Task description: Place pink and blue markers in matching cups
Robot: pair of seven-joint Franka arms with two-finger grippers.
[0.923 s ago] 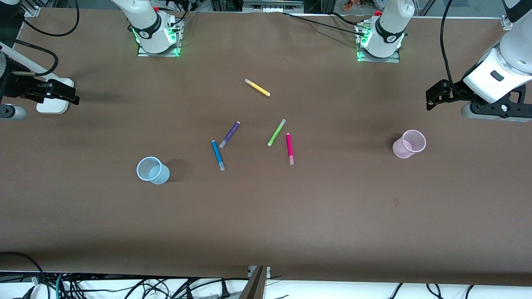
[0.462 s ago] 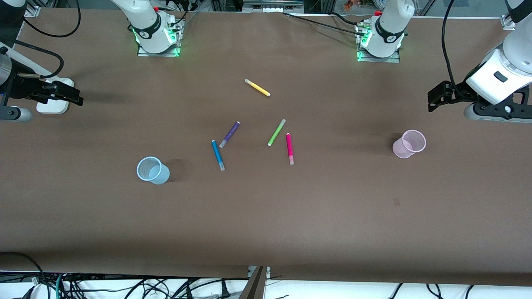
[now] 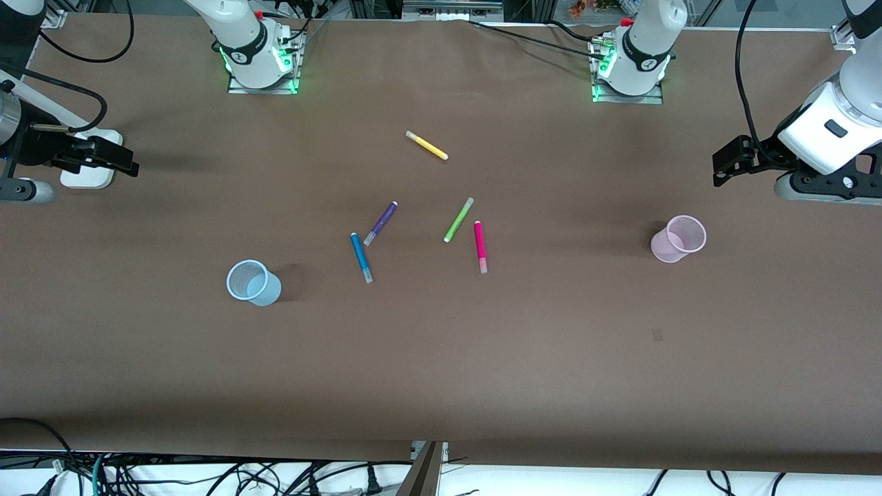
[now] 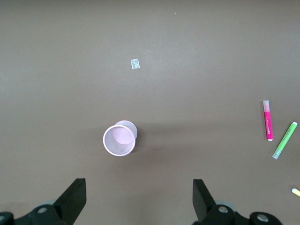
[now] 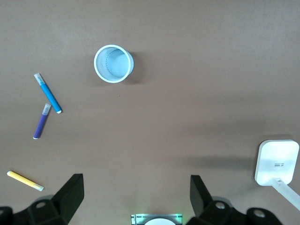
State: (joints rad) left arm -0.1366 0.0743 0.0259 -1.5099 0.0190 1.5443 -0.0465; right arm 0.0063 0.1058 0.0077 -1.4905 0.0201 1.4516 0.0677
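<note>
Markers [image 3: 480, 246] and cups [image 3: 679, 238]: no legible labels.

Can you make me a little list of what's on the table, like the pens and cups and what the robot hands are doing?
pink marker: lying flat mid-table, beside the green pen
blue marker: lying flat, beside the purple pen
yellow pen: lying flat, farthest from the front camera
pink cup: upright, empty, toward the left arm's end
blue cup: upright, empty, toward the right arm's end
left gripper: open, holding nothing, up above the pink cup's end
right gripper: open, holding nothing, up above the blue cup's end
markers in cups: none yet
</note>
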